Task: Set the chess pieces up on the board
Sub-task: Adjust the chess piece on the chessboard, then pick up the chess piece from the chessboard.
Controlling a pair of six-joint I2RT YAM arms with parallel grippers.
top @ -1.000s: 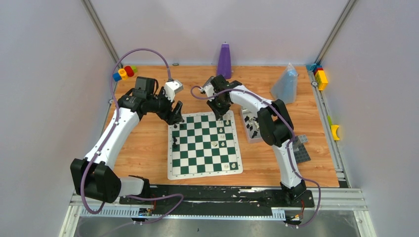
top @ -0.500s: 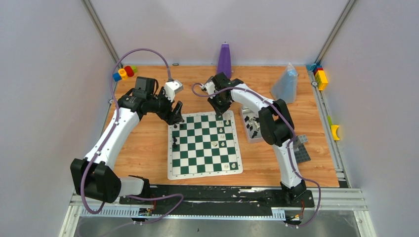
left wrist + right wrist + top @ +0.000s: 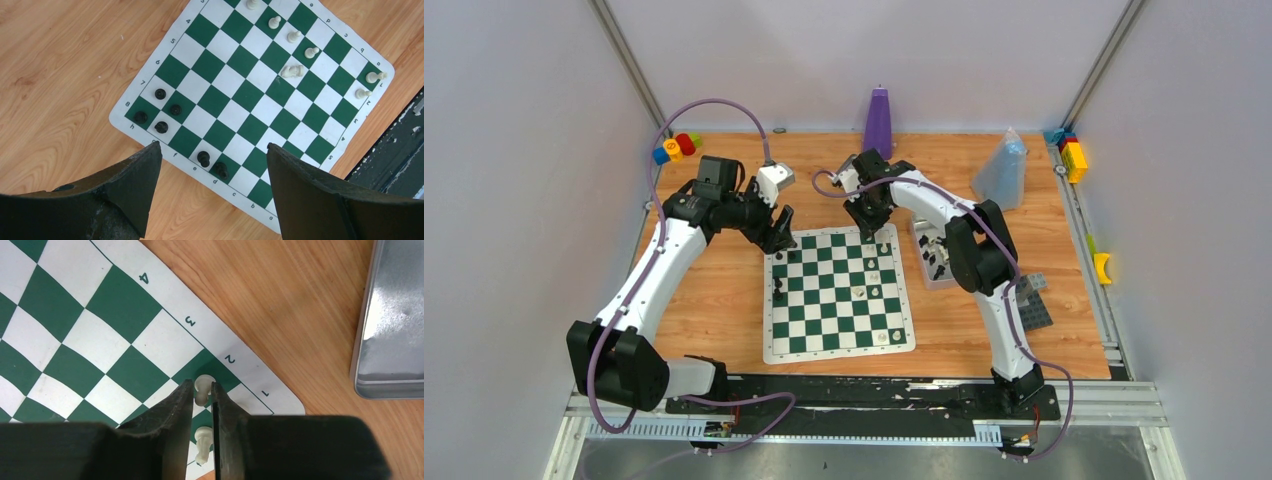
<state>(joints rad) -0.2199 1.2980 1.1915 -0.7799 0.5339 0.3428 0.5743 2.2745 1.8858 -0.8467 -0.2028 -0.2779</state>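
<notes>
Cream pawn (image 3: 204,382) on board (image 3: 120,305) sits between near-closed right gripper (image 3: 201,385) fingertips; grip indeterminate. Left gripper (image 3: 213,145) is spread wide, empty.

1. table (image 3: 300,300): wood, pale orange, visible grain, smooth satin finish.
2. board (image 3: 235,95): thin flexible mat, matt printed checks.
3. chess pieces (image 3: 203,385): smooth plastic, faint sheen.
4. tray (image 3: 395,315): bare metal, bright, reflective.

Left arm (image 3: 652,275) and right arm (image 3: 924,205): sheathed in glossy white, jointed in boxy black. Trailed by lilac cables (image 3: 714,101) rising from the black base plate (image 3: 824,395). Tipped with matte black, wedge-shaped fingers (image 3: 135,185), faintly scuffed.
</notes>
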